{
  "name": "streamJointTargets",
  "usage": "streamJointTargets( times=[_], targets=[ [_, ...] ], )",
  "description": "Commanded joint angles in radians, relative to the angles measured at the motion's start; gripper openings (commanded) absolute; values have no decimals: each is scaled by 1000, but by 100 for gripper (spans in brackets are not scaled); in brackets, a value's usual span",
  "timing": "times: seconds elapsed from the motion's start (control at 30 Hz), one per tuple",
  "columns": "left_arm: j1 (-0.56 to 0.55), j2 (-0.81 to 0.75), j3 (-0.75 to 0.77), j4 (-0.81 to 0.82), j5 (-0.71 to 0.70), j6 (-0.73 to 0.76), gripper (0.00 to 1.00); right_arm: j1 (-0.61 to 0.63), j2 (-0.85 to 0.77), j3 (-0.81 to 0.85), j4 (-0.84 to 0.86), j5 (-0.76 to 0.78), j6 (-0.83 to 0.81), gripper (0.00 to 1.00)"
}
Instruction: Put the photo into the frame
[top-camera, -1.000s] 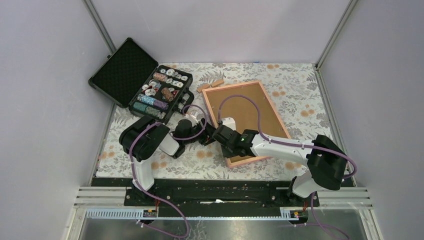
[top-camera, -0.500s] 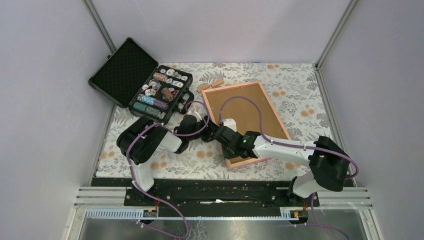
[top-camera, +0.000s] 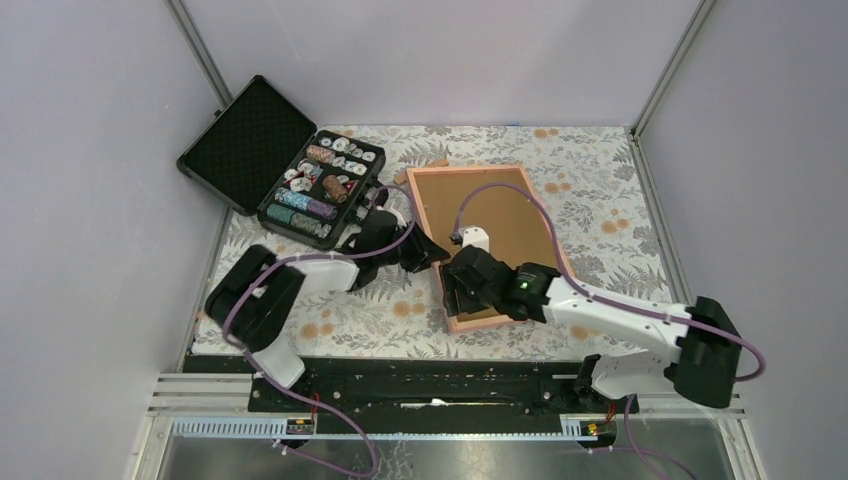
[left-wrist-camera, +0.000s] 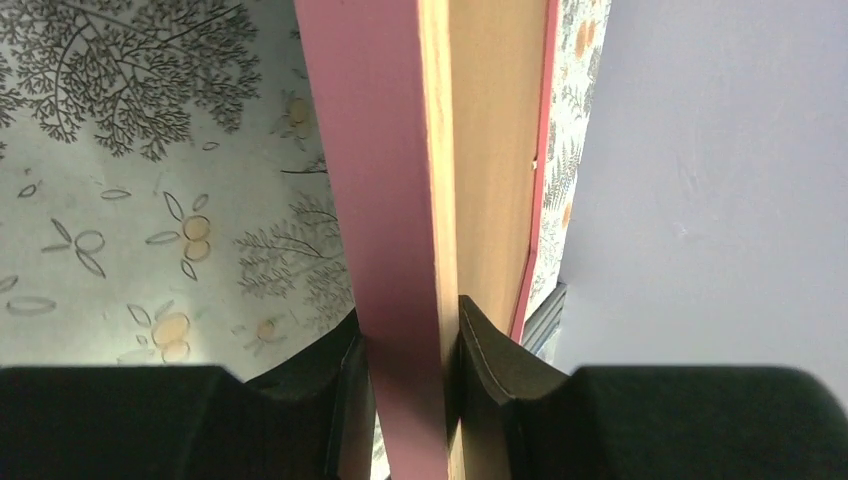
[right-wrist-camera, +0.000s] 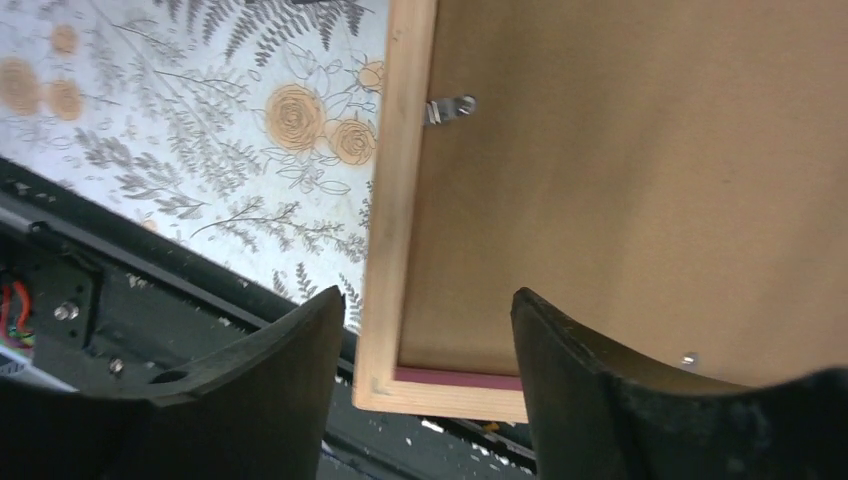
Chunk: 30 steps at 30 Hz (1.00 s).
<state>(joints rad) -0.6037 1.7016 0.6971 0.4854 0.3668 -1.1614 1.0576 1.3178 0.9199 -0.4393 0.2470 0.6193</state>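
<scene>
Pinkish-orange frame (top-camera: 465, 169) lies back-up between the worktop's (top-camera: 400, 310) far and near edges. The left tool (left-wrist-camera: 408, 345) pinches its left rail, likely steadying it. The right tool (right-wrist-camera: 428, 300) gapes wide over the near corner. Photo unseen, perhaps under the backing board (right-wrist-camera: 640, 180).

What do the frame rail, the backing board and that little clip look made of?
The frame: likely wood; pale raw grain on the back, matte pink paint on its face. The backing board: flat matte brown, no grain, probably fibreboard or card. The clip: shiny grey, seemingly metal.
</scene>
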Motion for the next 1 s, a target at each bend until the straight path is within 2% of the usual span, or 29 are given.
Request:
streamJointTargets(
  times=[0.0,0.23,0.4,0.5,0.7,0.83,0.97],
  targets=[
    [-4,-196,125,-322,-112,267,0,2,-139,80,-117,61,-36,73],
    [5,-312,328,-801,-234,484,0,2,-230,163,-280,207,-43,94],
    [23,-383,492,-1088,-354,605,0,-31,-246,198,-347,304,-49,100],
    [30,-407,607,-1223,-462,657,0,-112,-247,212,-354,261,-71,100],
    [33,-385,874,-1447,-581,736,0,-224,-243,194,-318,179,-114,100],
    [32,-324,1025,-1536,-605,782,0,-281,-226,170,-289,116,-76,100],
    [32,-279,1141,-1585,-671,806,0,-367,-214,135,-238,-10,-26,100]
  ],
)
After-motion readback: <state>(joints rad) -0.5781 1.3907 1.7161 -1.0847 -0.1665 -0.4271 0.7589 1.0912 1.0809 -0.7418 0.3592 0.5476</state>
